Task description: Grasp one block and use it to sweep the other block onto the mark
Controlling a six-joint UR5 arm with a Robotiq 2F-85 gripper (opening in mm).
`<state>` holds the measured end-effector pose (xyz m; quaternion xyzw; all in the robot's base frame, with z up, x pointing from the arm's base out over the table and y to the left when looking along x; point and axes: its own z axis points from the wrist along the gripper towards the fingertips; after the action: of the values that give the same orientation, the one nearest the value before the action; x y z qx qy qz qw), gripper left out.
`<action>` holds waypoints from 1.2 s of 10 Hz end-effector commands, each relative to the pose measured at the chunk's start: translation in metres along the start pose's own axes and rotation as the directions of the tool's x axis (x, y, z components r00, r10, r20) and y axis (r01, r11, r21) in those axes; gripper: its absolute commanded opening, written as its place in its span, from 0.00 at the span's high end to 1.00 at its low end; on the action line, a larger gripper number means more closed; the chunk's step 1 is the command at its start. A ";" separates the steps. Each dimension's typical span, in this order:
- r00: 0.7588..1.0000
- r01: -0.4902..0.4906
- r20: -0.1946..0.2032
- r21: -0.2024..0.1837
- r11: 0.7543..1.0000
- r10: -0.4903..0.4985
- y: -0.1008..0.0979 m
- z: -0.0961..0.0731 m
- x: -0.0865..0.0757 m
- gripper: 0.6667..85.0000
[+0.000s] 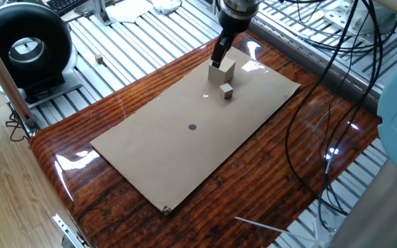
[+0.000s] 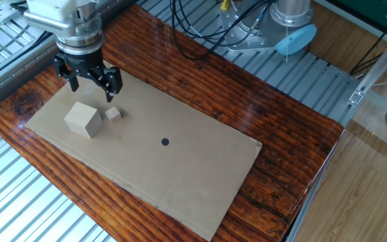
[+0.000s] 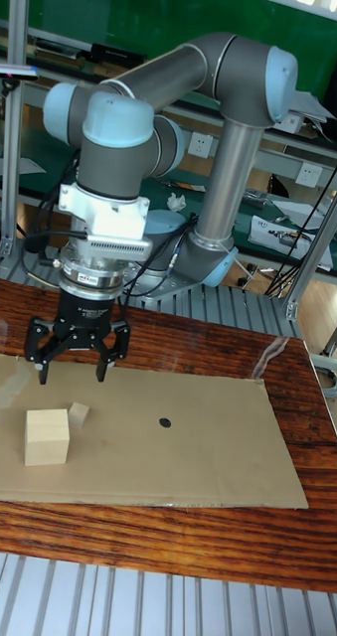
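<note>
A glossy wooden desk (image 1: pixel 267 172) carried a sheet of brown cardboard (image 1: pixel 150 158). In one fixed view my hand (image 1: pixel 218 58) stood over the big cube (image 1: pixel 222 71), the small cube (image 1: pixel 227 91) just beside it, the dark dot (image 1: pixel 192 127) well apart.

From the other fixed view my hand (image 2: pixel 90 83) hung open and empty — fingers spread behind both cubes.

The tall fixed view showed the same: hand (image 3: pixel 71 370) wide open, above the cardboard.

robotics lab | UR5 arm (image 3: pixel 228 70) | aluminium-slat bench (image 2: pixel 19 195) | hanging cables (image 1: pixel 336 62)
</note>
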<state>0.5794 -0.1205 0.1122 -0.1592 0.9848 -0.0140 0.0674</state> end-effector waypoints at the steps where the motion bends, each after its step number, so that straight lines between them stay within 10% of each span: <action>1: 0.998 -0.061 -0.002 -0.006 0.998 0.061 -0.002 0.000 0.000 0.06; 3: 0.999 0.018 0.030 0.063 0.998 -0.020 -0.020 0.000 -0.008 0.01; 8: 0.986 -0.137 0.088 -0.056 0.989 0.141 0.008 -0.001 -0.025 0.00; 12: 0.983 -0.149 0.098 -0.047 0.988 0.153 0.004 -0.001 -0.029 0.00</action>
<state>0.6020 -0.1088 0.1145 -0.0940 0.9894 0.0131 0.1100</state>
